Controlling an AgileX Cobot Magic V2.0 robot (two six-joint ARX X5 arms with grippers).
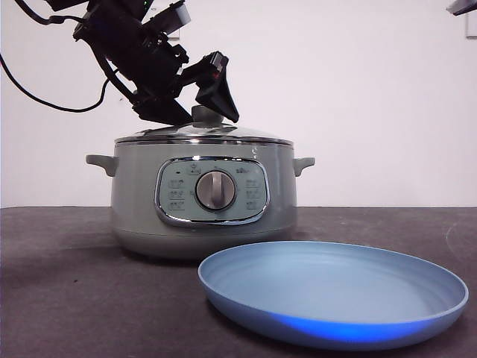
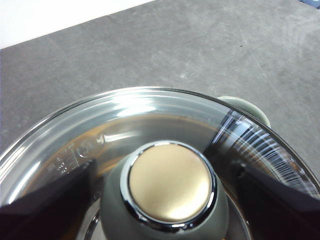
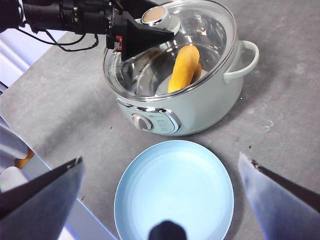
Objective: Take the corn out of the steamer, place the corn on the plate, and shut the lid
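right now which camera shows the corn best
The right wrist view: the corn shows whole through the glass lid, inside the steamer. The left wrist view gives only an orange blur under the glass. The front view hides it.

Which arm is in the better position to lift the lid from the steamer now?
The left. Its gripper already has open jaws on both sides of the lid knob. The right gripper hangs open above the plate, away from the steamer.

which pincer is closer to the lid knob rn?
Left. The left pincer has one jaw on each side of the lid knob. The right pincer hangs open high above the plate, well clear.
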